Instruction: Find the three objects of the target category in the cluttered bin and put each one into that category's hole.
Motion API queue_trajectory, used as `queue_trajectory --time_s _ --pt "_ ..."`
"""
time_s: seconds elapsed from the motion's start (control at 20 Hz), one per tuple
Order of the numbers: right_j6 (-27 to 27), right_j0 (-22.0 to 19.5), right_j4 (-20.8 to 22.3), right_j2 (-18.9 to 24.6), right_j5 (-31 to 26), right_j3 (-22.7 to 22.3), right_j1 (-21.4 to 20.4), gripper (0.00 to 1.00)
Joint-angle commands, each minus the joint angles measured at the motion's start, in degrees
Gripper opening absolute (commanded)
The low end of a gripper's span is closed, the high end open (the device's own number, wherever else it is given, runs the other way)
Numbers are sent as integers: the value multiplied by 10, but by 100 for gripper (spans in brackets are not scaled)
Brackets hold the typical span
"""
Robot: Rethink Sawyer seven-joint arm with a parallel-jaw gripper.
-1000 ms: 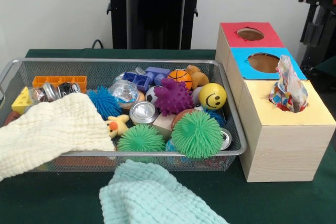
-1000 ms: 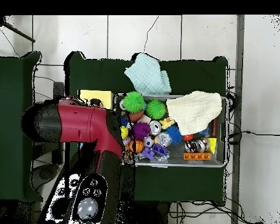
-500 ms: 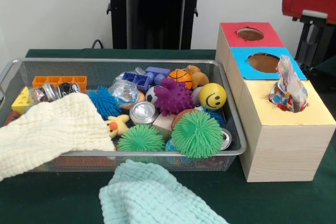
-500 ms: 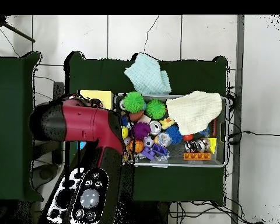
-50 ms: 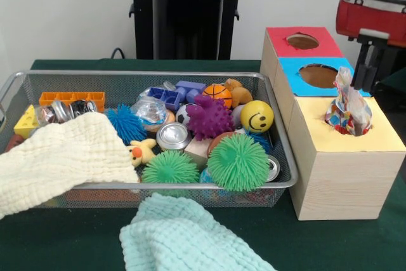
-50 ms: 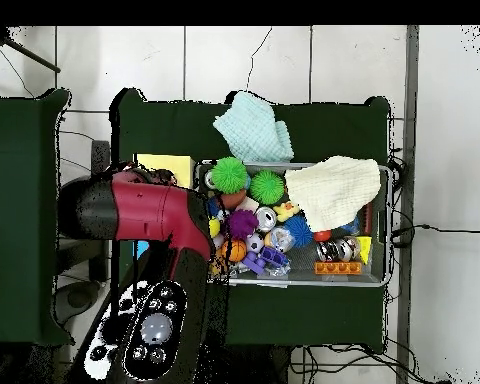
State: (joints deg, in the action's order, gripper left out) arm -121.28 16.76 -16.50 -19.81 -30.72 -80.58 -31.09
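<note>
Wrapper sits lodged in the yellow hole below the empty gripper, jaw state unreadable; next, probably the bin.

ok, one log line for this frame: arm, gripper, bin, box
arm: over sorting box | gripper: jaw state unreadable, empty | crinkly wrapper: sticking out of yellow hole | mesh bin: cluttered, cream cloth draped over end

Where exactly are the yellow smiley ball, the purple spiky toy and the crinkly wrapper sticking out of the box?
yellow smiley ball (image 5: 257, 117), front view, on its smiling face.
purple spiky toy (image 5: 209, 118), front view, middle of its body.
crinkly wrapper (image 5: 347, 104), front view, the part standing up out of the yellow hole.
</note>
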Motion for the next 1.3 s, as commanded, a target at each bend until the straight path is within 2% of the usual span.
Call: queue_trajectory --time_s 0.05,0.4,0.75,1.0,1.3 --pt "-140 6 -22 44 35 -80 41 0" --pt "-135 -1 -29 56 62 -99 51 0" --pt "-160 18 -54 55 98 -111 76 0" --pt "-143 10 -66 71 125 -116 84 0" --pt "-122 1 -79 95 114 -100 95 0"
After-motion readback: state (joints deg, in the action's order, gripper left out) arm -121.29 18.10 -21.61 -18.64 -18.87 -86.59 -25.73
